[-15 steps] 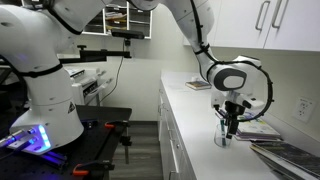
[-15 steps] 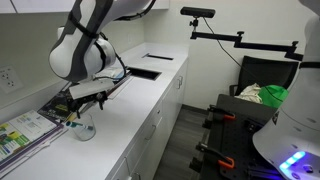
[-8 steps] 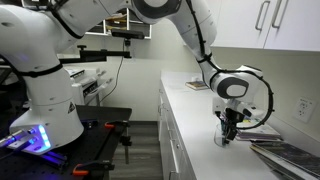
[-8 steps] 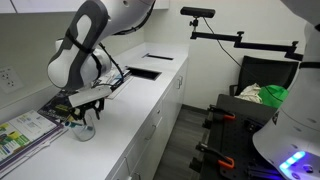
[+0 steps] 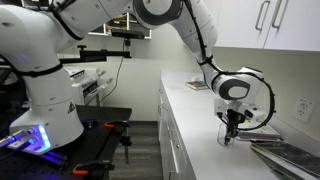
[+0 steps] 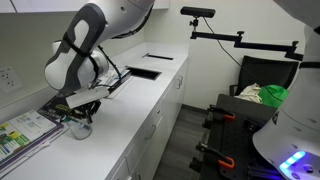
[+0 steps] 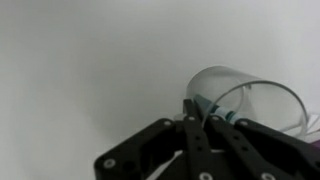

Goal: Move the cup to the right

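Note:
The small translucent cup (image 7: pixel 238 92) stands on the white counter, with a thin green stick (image 7: pixel 216 114) leaning inside it. In the wrist view my gripper (image 7: pixel 200 112) has its dark fingers drawn together over the cup's near rim, right beside the stick. In both exterior views the gripper (image 5: pixel 231 134) (image 6: pixel 80 119) points straight down onto the cup (image 5: pixel 227 141) (image 6: pixel 82 129), hiding only part of it. The cup's base rests on the counter.
Flat magazines (image 5: pixel 288 153) (image 6: pixel 22 131) lie on the counter just beyond the cup, near the wall. The counter's front edge (image 6: pixel 130 135) runs close by. A dark cutout (image 6: pixel 142 72) sits further along the counter. Upper cabinets (image 5: pixel 270 25) hang above.
The gripper came down over the cup and its fingers went from wide apart to shut on the rim. The cup has shifted slightly toward the wall.

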